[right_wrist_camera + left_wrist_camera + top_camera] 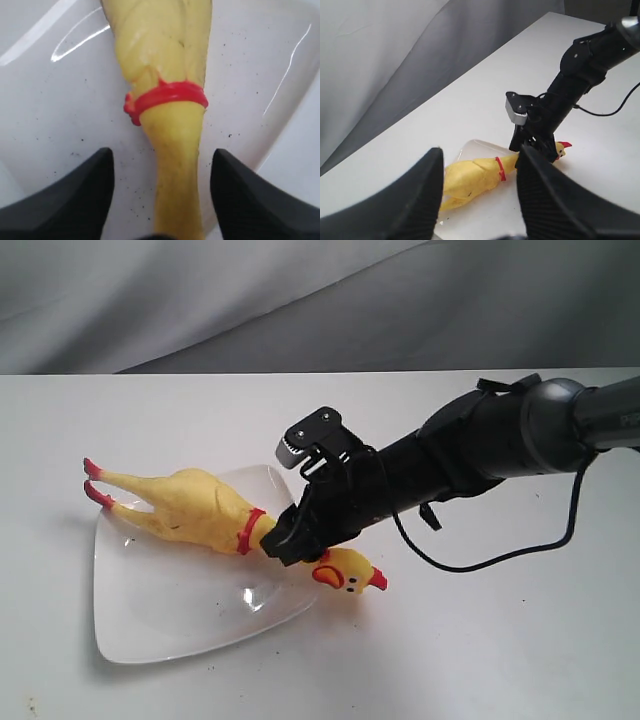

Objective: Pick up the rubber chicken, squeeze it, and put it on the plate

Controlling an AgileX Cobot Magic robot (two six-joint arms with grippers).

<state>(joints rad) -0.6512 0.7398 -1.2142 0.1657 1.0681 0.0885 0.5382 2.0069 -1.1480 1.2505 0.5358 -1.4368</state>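
The yellow rubber chicken (200, 505) lies across the white plate (170, 615). Its red feet stick out past the far-left rim and its head (350, 572) hangs over the right rim onto the table. My right gripper (290, 540) is down at the neck, just past the red neck band (167, 97). In the right wrist view this gripper (162, 152) is open, with one finger on each side of the neck and a gap showing on both sides. My left gripper (480, 150) is open and holds nothing. It hangs well back from the chicken (475, 175) and the plate (485, 212).
The white table (500, 640) runs out on all sides of the plate. A grey cloth backdrop (300, 300) hangs behind it. A black cable (480, 562) loops down from the right arm (500, 440) and back up to it.
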